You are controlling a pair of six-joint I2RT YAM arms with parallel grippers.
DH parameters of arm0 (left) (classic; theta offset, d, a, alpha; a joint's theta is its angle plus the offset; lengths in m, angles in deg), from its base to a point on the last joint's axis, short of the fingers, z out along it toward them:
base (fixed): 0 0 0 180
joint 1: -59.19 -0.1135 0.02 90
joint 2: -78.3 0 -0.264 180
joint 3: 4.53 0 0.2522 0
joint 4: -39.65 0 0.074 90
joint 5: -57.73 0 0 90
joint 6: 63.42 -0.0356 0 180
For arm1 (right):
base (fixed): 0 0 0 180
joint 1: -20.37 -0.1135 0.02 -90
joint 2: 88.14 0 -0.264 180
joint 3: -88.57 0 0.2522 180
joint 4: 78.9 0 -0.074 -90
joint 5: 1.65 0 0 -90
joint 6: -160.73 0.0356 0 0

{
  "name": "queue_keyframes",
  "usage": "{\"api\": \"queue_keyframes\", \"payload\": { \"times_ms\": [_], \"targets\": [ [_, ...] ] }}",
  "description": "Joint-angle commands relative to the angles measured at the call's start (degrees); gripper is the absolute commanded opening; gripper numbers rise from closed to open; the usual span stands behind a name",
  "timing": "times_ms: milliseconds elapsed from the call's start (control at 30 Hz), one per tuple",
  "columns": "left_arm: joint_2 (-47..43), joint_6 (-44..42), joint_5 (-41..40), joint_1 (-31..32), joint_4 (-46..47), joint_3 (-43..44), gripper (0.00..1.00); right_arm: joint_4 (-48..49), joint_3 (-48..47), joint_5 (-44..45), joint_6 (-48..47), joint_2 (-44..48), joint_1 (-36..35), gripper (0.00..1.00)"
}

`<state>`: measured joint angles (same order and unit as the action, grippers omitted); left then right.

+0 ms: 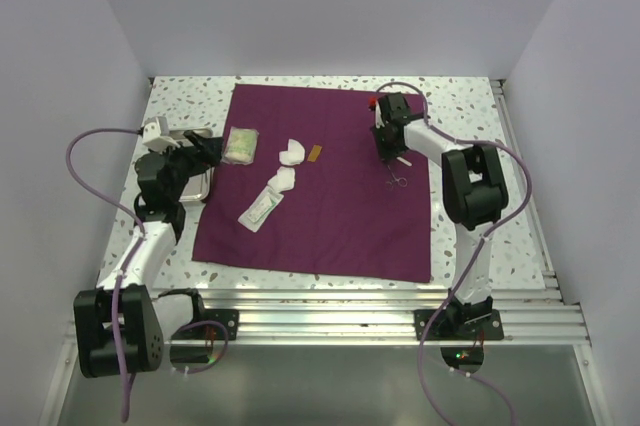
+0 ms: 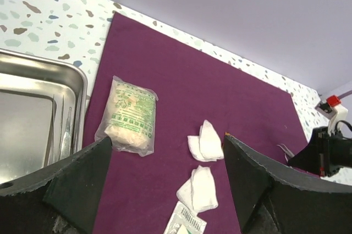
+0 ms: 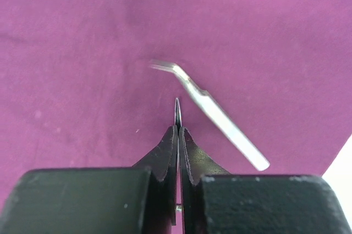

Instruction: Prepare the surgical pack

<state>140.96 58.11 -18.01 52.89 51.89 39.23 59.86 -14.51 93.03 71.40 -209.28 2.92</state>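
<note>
The plum-purple cloth (image 1: 330, 216) lies spread flat on the table. My right gripper (image 3: 179, 129) is shut on a thin steel instrument (image 3: 177, 110), seen edge-on, over the cloth's far right part (image 1: 388, 146). Bent steel tweezers (image 3: 220, 118) lie on the cloth just beside it. My left gripper (image 2: 168, 190) is open and empty at the cloth's left edge, beside the steel tray (image 2: 49, 69), which holds thin instruments (image 2: 65, 129). Two white gauze pieces (image 2: 208, 141) (image 2: 201, 187), a green-printed packet (image 2: 129, 116) and a flat packet (image 2: 184, 224) lie on the cloth.
A small ring-handled instrument (image 1: 397, 182) shows on the cloth just nearer than my right gripper; I cannot tell whether it is the held one. A small orange strip (image 1: 314, 153) lies by the gauze. White walls enclose the speckled table (image 1: 470, 106).
</note>
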Motion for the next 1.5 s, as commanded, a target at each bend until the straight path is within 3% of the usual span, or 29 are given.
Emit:
{"api": "queue_keyframes", "payload": {
  "times_ms": [0,133,233,267,333,367,433,467,533,700,933,1467],
  "targets": [
    [-0.6,2.7,-1.0,-1.3,0.5,0.8,0.86,0.0,2.1,-3.6,1.5,4.2,0.2,0.00],
    [0.9,2.2,1.4,-1.4,0.9,1.0,0.81,1.4,4.1,-8.1,2.8,8.0,0.3,0.00],
    [2.2,4.0,3.1,-1.7,4.3,0.0,0.72,2.3,5.3,-11.7,4.1,9.9,0.3,0.00],
    [2.5,4.2,3.1,-1.7,4.5,-0.2,0.60,2.6,5.6,-12.9,4.4,10.1,0.3,0.00],
    [3.0,5.1,2.5,-2.0,5.8,-1.2,0.49,2.8,6.0,-13.5,4.6,10.7,0.3,0.00],
    [3.0,5.3,2.2,-2.3,5.8,-1.4,0.34,2.9,6.1,-13.8,4.4,10.8,0.3,0.01],
    [3.0,5.9,2.1,-3.1,7.0,-2.5,0.26,2.3,5.8,-11.8,3.8,10.6,0.3,0.25],
    [3.0,6.2,2.4,-3.3,7.7,-2.8,0.23,2.2,5.8,-11.1,3.7,10.4,0.3,0.27],
    [2.4,6.6,3.7,-4.0,10.9,-4.4,0.23,2.0,5.6,-7.9,3.4,10.0,0.2,0.27],
    [1.0,6.7,6.6,-4.8,16.8,-7.6,0.42,1.4,2.8,-5.7,2.8,7.2,0.3,0.28],
    [-1.0,2.8,5.3,-4.9,13.7,-7.1,0.43,2.5,1.5,-5.2,2.2,4.9,0.3,0.33],
    [-1.4,1.3,4.6,-4.9,10.6,-5.6,0.52,3.9,-0.5,-2.8,2.9,0.6,0.1,0.33]
  ]
}}
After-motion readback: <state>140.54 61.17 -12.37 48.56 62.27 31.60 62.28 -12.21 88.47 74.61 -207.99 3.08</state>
